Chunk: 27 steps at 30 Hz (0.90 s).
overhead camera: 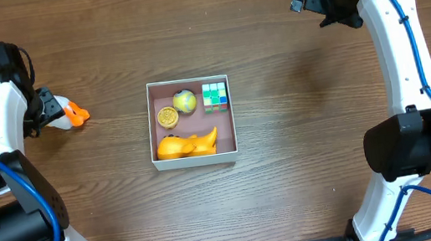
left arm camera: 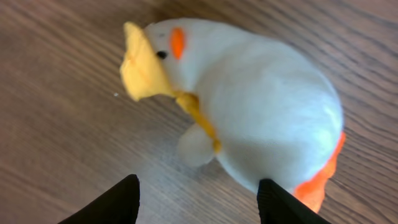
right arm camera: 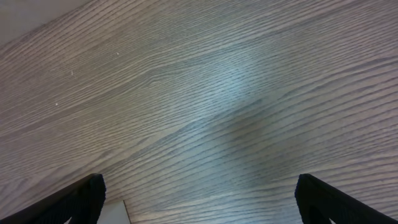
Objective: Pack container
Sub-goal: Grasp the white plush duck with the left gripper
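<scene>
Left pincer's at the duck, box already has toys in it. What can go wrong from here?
1. The duck sits off to one side of the left pincer; closing may catch only its edge and lose it.
2. The container already holds a ball, cube and orange toy; the bulky duck may rest on them and overhang the wall.

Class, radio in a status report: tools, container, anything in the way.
Left tool open at white duck. Right tool open, empty. Container part-filled with toys. Nothing blocking.
</scene>
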Motion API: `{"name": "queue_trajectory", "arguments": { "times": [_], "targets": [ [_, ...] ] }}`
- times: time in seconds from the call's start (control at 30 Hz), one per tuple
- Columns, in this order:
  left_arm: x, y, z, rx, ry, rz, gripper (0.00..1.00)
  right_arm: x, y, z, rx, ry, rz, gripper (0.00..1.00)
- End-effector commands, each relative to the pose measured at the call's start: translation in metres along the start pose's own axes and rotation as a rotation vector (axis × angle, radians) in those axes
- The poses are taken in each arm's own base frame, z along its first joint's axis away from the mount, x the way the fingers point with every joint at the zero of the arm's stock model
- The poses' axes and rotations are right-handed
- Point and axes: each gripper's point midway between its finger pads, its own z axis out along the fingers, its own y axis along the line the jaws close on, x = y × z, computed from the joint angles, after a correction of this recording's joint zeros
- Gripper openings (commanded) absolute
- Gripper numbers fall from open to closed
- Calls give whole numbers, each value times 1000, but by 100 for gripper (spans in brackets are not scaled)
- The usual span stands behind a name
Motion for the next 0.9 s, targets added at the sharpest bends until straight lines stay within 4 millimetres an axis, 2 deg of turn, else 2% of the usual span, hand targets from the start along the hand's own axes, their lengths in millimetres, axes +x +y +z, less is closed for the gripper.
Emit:
{"name": "queue_trajectory", "arguments": {
  "times": [0.0, 0.17, 0.33, 0.5, 0.57, 0.6, 0.67, 0.7, 0.77, 0.87],
  "targets": [
    [0, -18, 3, 106, -11, 116, 59, -6, 3, -7, -11, -26, 8, 100],
    [6, -36, 20, 205, -32, 158, 61, -6, 3, -7, -11, -26, 7, 100],
    [7, -39, 31, 216, -57, 157, 63, -6, 3, -7, -11, -26, 8, 100],
    [4, -40, 31, 219, -74, 154, 61, -6, 3, -7, -11, -26, 8, 100],
    [4, -40, 31, 219, -72, 145, 50, -6, 3, -7, -11, -26, 8, 100],
    [4, -40, 31, 219, -71, 139, 35, -6, 3, -7, -11, -26, 8, 100],
    [5, -40, 31, 220, -63, 101, 18, -6, 3, -7, -11, -26, 8, 100],
    [6, -40, 31, 220, -60, 85, 13, -6, 3, -7, -11, -26, 8, 100],
    [7, -40, 31, 220, -52, 65, 5, -6, 3, -7, -11, -26, 8, 100],
    [10, -40, 32, 219, -41, 69, 4, -6, 3, -7, -11, -26, 7, 100]
  ]
}}
